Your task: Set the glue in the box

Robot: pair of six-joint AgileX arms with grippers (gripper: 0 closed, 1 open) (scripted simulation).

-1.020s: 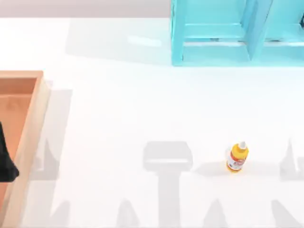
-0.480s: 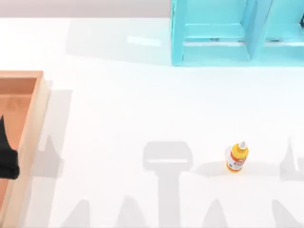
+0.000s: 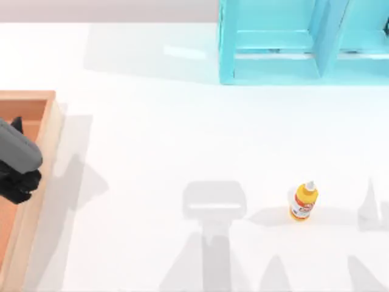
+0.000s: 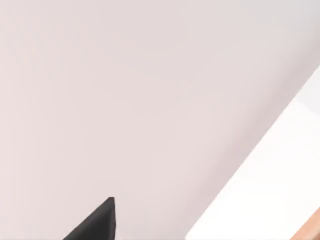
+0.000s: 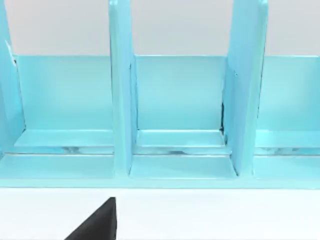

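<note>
The glue (image 3: 303,202), a small yellow-orange bottle with a white nozzle cap, stands upright on the white table at the front right. The box (image 3: 47,140), a light wooden tray with an orange-brown floor, lies at the table's left edge. My left gripper (image 3: 18,165) hangs over the box's right rim, far left of the glue. A dark part of it shows in the left wrist view, along with a corner of the box (image 4: 314,226). A dark tip of my right gripper (image 5: 100,222) juts into the right wrist view, facing the cabinet.
A turquoise shelf-like cabinet (image 3: 292,42) stands at the back right, its open compartments (image 5: 175,110) facing the right wrist camera. White table stretches between the box and the glue, crossed by grey arm shadows.
My left arm has moved farther into the top view, up and to the right over the box's rim. Its shadow has slid right. The glue has stayed put.
</note>
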